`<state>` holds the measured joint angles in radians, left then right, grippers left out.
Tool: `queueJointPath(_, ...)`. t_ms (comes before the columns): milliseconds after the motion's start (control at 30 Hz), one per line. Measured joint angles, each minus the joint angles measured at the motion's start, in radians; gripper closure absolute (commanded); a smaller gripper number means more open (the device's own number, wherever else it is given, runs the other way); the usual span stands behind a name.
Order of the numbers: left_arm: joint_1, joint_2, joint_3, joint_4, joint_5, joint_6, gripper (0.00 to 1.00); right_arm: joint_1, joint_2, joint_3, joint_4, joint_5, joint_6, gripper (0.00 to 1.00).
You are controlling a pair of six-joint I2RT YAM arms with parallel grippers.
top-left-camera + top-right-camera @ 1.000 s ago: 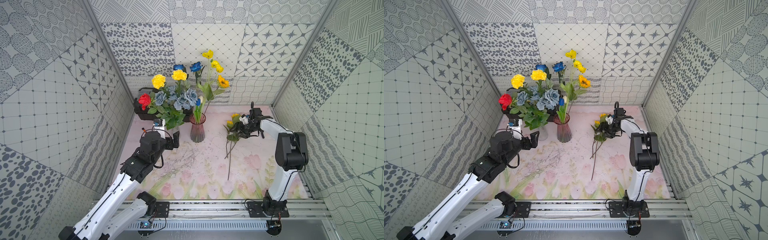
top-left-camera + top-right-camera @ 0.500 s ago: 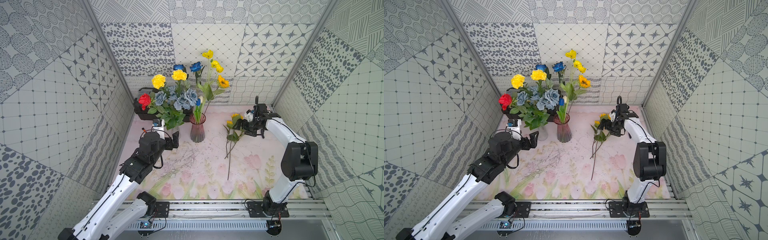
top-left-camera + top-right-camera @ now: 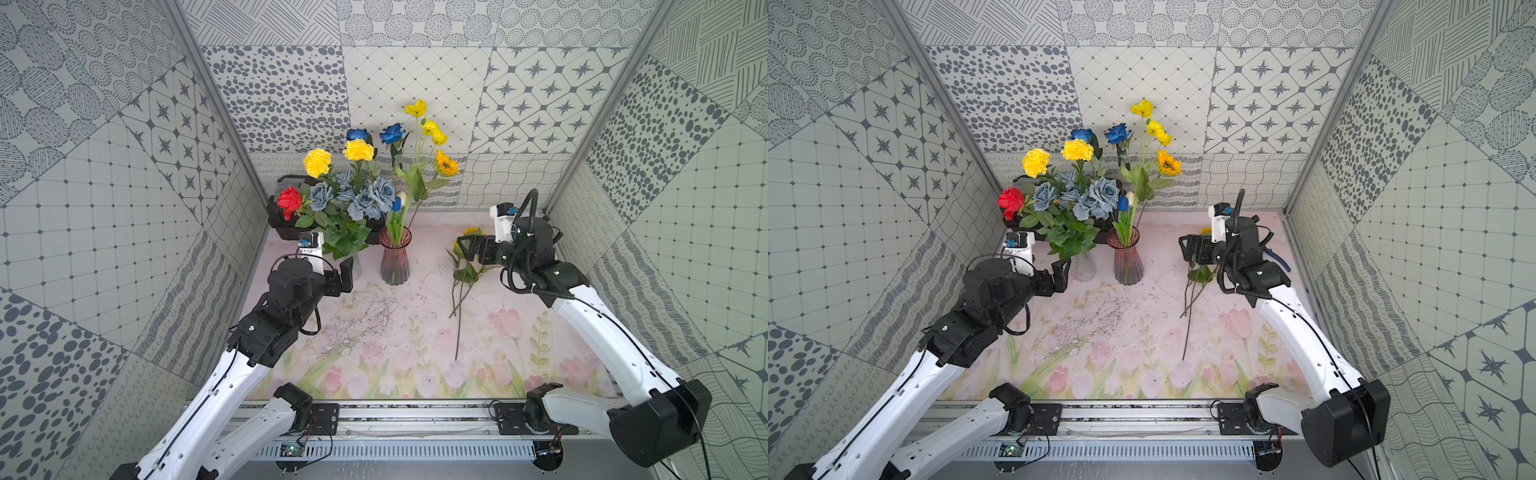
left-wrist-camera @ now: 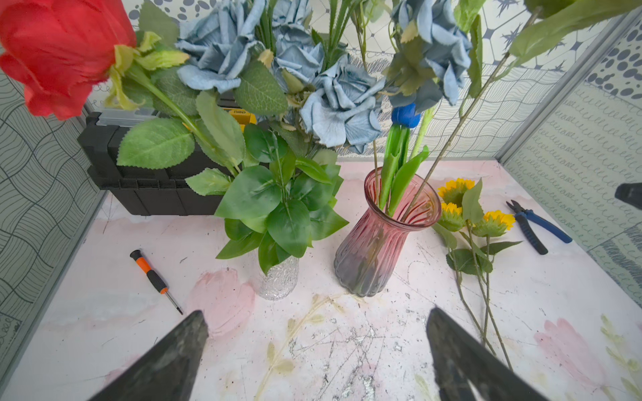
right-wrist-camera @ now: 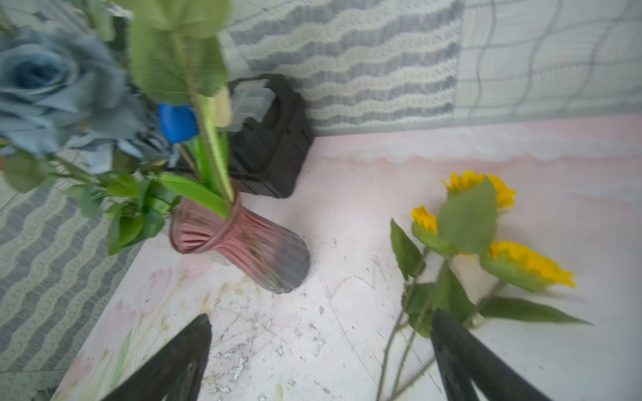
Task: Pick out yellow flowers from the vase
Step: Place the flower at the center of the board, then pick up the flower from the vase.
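Right tool point(image 3: 467, 248), jaws spread wide and holding nothing: in a top view I am high above the leafy sprig of yellow sunflowers point(image 3: 466, 275) that lies on the pale flower-printed table point(image 3: 395, 332), well apart from the ribbed pink glass vase point(image 3: 395, 262). My left tool point(image 3: 1061, 272), equally open and empty, waits beside the small clear glass vase point(image 3: 1084, 268). More yellow stands upright. A dark-centred yellow sunflower point(image 3: 446, 163) and small yellow poppy-like blooms point(image 3: 415, 109) rise from the pink vase. Two ruffled yellow carnations point(image 3: 318, 163) top the grey-blue fabric roses point(image 3: 365, 199).

From the left wrist, my spread fingers point(image 4: 180, 347) frame both vases side by side on the table. The sprig point(image 4: 455, 189) lies beyond the pink one point(image 4: 382, 239), with blue-handled pliers point(image 4: 535, 225) near it. An orange-handled screwdriver point(image 4: 153, 274), a black plastic toolbox point(image 4: 139, 187) and a red fabric flower point(image 4: 59, 52) fill the other side.

From the right wrist, a blurred frame, the sprig point(image 5: 531, 264) lies next to one finger point(image 5: 462, 354) and is not gripped. The pink vase point(image 5: 243, 250) stands well apart from it.

As I judge it, one sprig is out and the next pick is beginning. That calls for carrying my right tool to the thin stems in the pink vase and closing on the sunflower's stem above the rim. I would then lift straight up, so that the vase stays standing and the blue bud point(image 4: 404, 114) stays in.
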<state>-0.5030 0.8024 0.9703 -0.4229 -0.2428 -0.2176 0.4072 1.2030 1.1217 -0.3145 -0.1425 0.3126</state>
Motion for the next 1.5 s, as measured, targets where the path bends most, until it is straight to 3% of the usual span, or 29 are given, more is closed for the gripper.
queueJointPath(133,0.001,0.002,0.0,-0.029,0.0,0.01,0.02,0.123,0.034,-0.071,0.217,0.052,-0.026,0.02)
queueJointPath(267,0.006,-0.019,-0.01,-0.039,-0.001,0.01,0.02,0.182,0.095,-0.167,0.47,0.108,-0.034,0.1)
queueJointPath(600,0.009,-0.056,-0.024,-0.04,-0.002,0.01,0.02,0.217,0.304,-0.214,0.902,0.173,-0.035,0.24)
queueJointPath(967,0.014,-0.057,-0.024,-0.04,0.005,0.01,0.02,0.217,0.363,-0.196,0.996,0.197,-0.028,0.27)
queueJointPath(1167,0.015,-0.057,-0.024,-0.04,0.009,0.01,0.02,0.215,0.406,-0.169,1.025,0.204,-0.018,0.43)
queueJointPath(1500,0.015,-0.056,-0.024,-0.04,0.01,0.01,0.02,0.212,0.515,-0.096,1.044,0.195,0.008,0.48)
